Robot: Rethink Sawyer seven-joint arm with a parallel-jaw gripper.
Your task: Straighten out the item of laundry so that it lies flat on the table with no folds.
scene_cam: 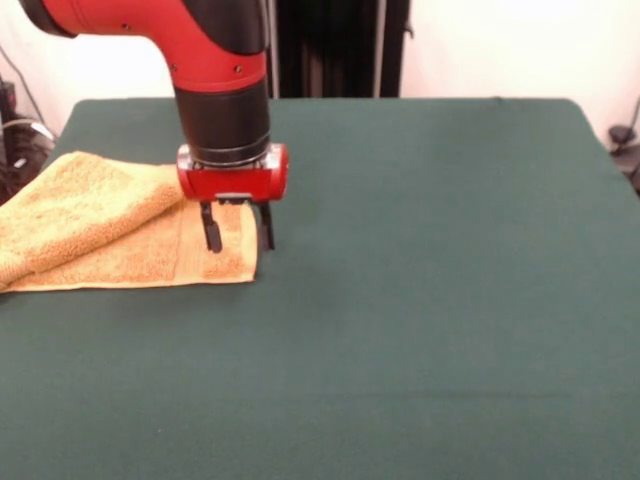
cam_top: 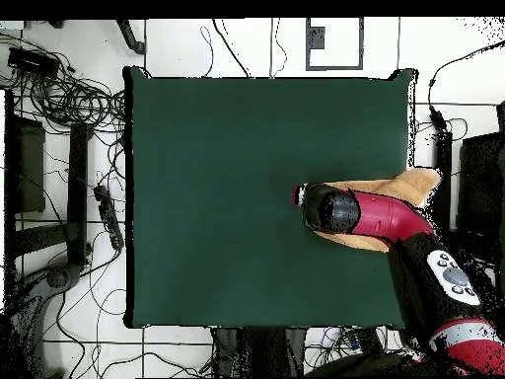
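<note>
front view shows gripper [scene_cam: 238, 238] fingers parted, overhead hides them

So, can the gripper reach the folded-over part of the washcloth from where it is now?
Probably yes. The gripper stands open over the washcloth at its corner, jaws apart. The folded flap lies right beside it, with nothing between them on the table.

Arm [scene_cam: 215, 70]: glossy red shell with small dark screws, black cylindrical wrist section, chrome ring below. Red rounded wrist block [scene_cam: 232, 173] is seen under that ring. Claw [scene_cam: 238, 233]: two thin black fingers. Grey button pad [cam_top: 454, 275] is seen on the forearm from overhead.
</note>
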